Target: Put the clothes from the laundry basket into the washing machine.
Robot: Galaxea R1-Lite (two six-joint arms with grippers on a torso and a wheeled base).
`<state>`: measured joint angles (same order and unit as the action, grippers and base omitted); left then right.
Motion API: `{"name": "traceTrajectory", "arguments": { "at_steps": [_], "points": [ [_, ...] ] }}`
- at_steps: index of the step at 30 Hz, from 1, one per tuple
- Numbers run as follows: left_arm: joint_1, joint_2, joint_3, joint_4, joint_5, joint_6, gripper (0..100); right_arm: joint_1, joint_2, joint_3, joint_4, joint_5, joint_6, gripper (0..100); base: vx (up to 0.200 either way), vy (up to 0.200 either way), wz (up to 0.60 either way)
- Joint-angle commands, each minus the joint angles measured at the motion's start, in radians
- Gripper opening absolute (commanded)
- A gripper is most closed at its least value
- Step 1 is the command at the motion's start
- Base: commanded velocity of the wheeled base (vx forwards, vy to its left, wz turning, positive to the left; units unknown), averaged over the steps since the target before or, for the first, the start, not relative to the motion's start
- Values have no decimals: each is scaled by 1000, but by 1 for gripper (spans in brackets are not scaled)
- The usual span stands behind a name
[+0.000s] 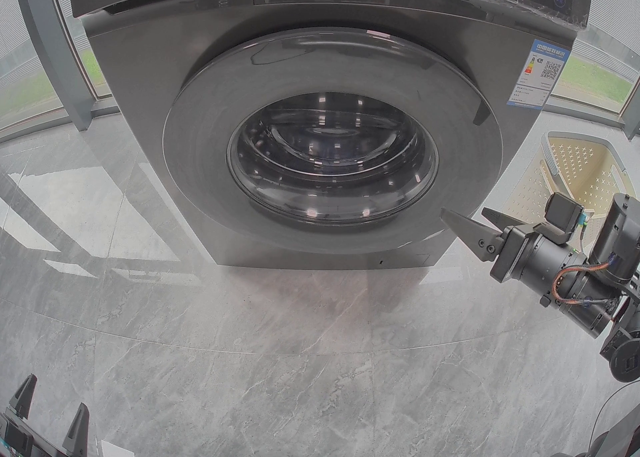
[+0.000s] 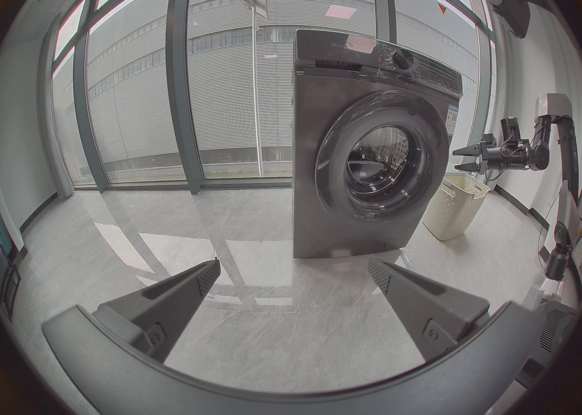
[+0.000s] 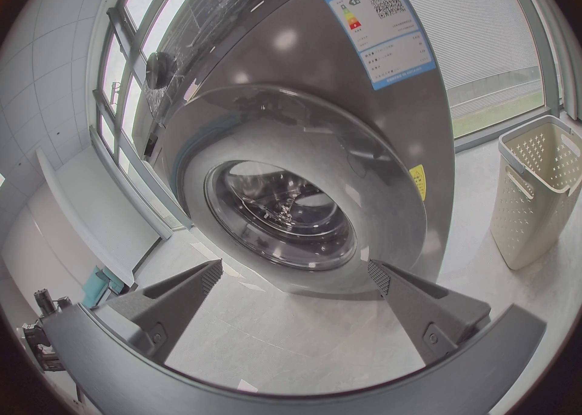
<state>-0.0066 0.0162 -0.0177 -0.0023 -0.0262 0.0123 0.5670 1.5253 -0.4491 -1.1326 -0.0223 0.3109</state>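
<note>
Head view: the washer point(image 1: 333, 145) stands on the grey floor point(image 1: 300, 358) with its round door point(image 1: 332, 157) shut. The cream basket point(image 1: 580, 171) stands upright on the floor just off the washer's right side, partly behind the right arm. The right gripper point(image 1: 463, 211) is held in the air near the door's lower right edge, pointing at it. Its fingers are spread and hold nothing. The left gripper point(image 1: 56, 393) sits low at the near left, well apart from the washer, its two fingertips parted and empty.

Left wrist view: both fingers are wide apart with only floor between them. Beyond stands the washer before tall windows point(image 2: 230, 89), the basket on its far side, and the right gripper is level with the door's middle.

Right wrist view: the fingers are wide apart and nothing is gripped. The shut door lies straight ahead, a label point(image 3: 376, 22) sits on the front panel above it, and the basket stands off to the side — what it holds cannot be told.
</note>
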Motion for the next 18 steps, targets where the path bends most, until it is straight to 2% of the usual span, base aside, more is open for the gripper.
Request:
{"name": "traceTrajectory", "arguments": {
  "at_steps": [1,12,18],
  "points": [
    [-1,-16,18,-1,0,0,100,11,-2,1,-10,-1,-1,100,200,0,0],
    [0,-16,18,-1,0,0,100,8,-5,-26,-15,1,1,100,200,0,0],
    [-1,-15,18,-1,0,0,100,-26,-2,-82,-15,-10,1,100,0,0,0]
  ]
}}
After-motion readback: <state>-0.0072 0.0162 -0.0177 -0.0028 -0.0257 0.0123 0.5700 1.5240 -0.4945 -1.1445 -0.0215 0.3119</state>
